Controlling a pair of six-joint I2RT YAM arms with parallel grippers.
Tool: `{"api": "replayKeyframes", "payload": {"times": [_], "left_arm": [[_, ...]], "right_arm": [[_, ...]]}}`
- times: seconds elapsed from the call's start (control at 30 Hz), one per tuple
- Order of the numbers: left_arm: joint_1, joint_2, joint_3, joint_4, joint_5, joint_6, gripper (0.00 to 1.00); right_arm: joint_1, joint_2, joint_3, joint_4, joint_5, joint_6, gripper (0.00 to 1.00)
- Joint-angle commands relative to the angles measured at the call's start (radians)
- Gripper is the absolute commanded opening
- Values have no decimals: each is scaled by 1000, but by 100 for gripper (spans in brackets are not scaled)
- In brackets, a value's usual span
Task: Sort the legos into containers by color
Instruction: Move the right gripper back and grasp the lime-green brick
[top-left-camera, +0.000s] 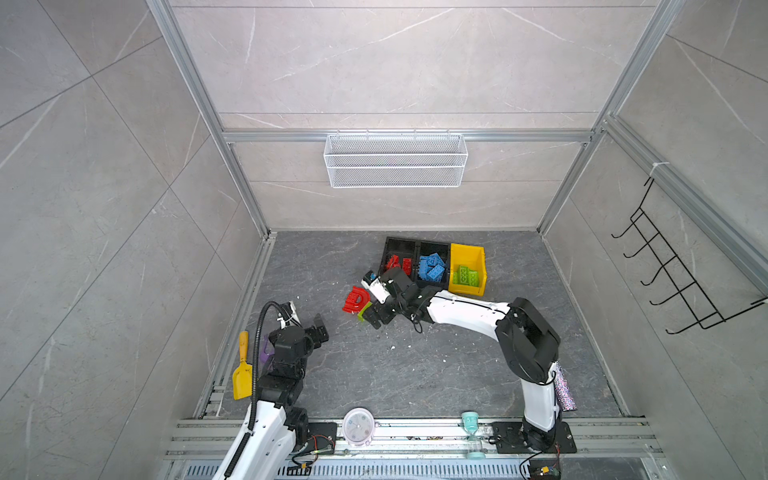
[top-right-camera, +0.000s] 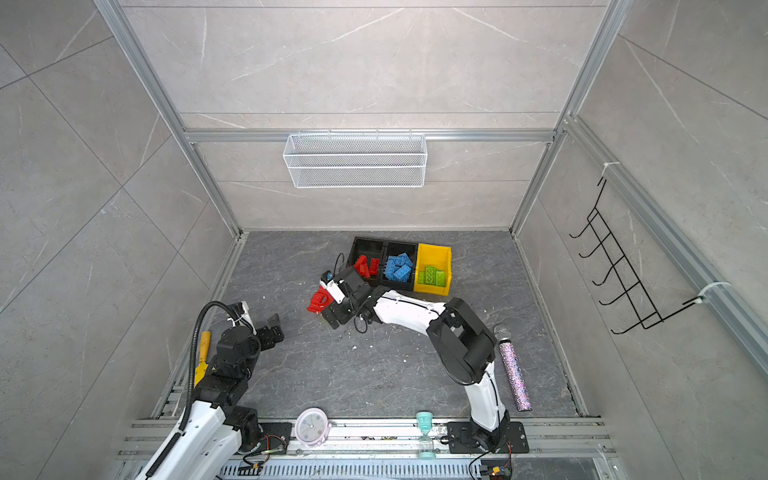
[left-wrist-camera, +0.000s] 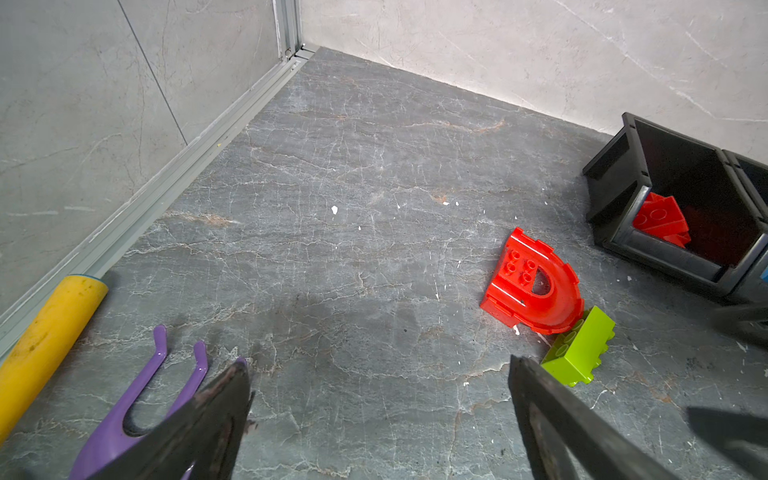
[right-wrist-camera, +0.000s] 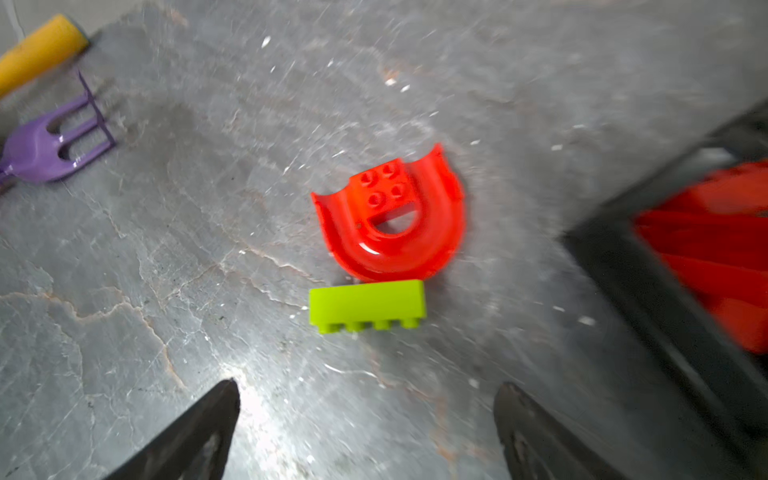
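**Two bricks loose on the bench, both end effectors open and empty**

The right end effector (right-wrist-camera: 368, 388) is seen with its fingers spread wide and nothing held between them. It is reached across the middle of the bench (top-left-camera: 415, 365), toward the left of the bins. Just beyond its fingertips a green brick (right-wrist-camera: 368, 303) is lying on its side, with its studs turned toward the end effector. A red arch brick (right-wrist-camera: 390, 224) is laid flat directly behind it, and its curved edge is touching or all but touching the green brick. The right wrist view is blurred, so finer contact cannot be told. In both top views these two loose pieces are found just near and left of the bin row, partly covered by the right arm's wrist.

Three bins are set side by side at the far side of the bench. Red bricks (top-left-camera: 399, 264) are held in the left black bin (top-left-camera: 401, 246). Blue bricks (top-left-camera: 432, 268) are held in the middle black bin (top-left-camera: 434, 247). Green bricks (top-left-camera: 467, 276) are held in the yellow bin (top-left-camera: 467, 251) on the right.

The left end effector (left-wrist-camera: 378, 363) is likewise opened wide and empty. It is held over the near left of the bench, well apart from the loose bricks. A yellow shovel (top-left-camera: 243, 370) and a purple rake (left-wrist-camera: 137, 399) are lying beside it along the left edge. A glittery microphone (top-right-camera: 513, 370) is lying near the right edge.
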Motion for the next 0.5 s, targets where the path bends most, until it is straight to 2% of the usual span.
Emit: {"api": "replayKeyframes", "payload": {"times": [0.0, 0.17, 0.33, 0.47], "left_arm": [[5, -3, 20, 21, 3, -14, 99], [5, 1, 20, 21, 4, -14, 99], [4, 0, 21, 21, 5, -14, 99], [5, 2, 22, 21, 3, -14, 99]], "right_arm": [[15, 52, 80, -29, 38, -55, 99], [15, 144, 179, -86, 40, -80, 99], [15, 205, 229, -113, 90, -114, 99], [15, 244, 261, -148, 65, -116, 100]]}}
